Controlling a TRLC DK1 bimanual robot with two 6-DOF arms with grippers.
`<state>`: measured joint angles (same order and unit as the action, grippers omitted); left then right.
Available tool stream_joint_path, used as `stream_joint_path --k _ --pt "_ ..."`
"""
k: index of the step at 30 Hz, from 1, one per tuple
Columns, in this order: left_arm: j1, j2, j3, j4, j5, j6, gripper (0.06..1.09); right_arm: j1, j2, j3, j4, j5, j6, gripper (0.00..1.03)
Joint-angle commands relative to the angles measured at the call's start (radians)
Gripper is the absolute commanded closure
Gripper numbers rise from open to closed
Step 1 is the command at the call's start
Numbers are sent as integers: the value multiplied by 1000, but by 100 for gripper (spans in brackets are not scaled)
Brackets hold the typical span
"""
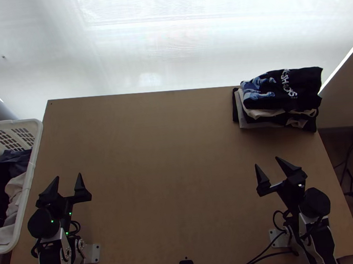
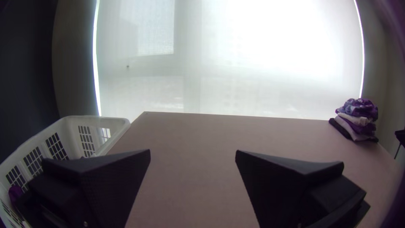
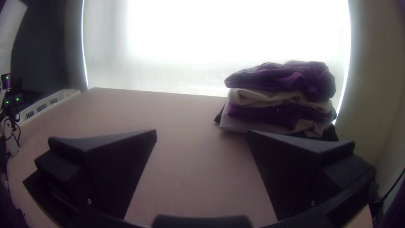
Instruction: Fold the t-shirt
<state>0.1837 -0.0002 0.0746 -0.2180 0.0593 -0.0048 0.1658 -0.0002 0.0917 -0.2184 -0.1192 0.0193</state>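
Note:
In the top view my left gripper (image 1: 69,182) stands open over the table's lower left, beside the basket, holding nothing. My right gripper (image 1: 269,165) is also open, at the lower right, its fingers apart with nothing between them. Each wrist view shows wide-spread fingers: the left gripper (image 2: 193,154) and the right gripper (image 3: 201,133). A dark t-shirt (image 1: 295,86) with a blue and white print lies folded on top of a stack of garments at the table's far right corner, away from both grippers. It appears purple in the right wrist view, where the t-shirt (image 3: 282,78) tops the stack.
A white basket (image 1: 29,180) with dark and pale clothes (image 1: 16,191) stands at the table's left edge. Under the top t-shirt, the stack holds several folded garments (image 1: 263,118). The wooden table (image 1: 174,171) stretches between the arms, with cables near its front edge.

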Motion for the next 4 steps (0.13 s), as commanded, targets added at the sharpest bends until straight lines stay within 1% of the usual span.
stream_joint_path --k 1,4 --pt "2 0 1 0 1 -3 10 -2 0 0 1 1 4 4" --pt "2 0 1 0 1 -3 10 -2 0 0 1 1 4 4"
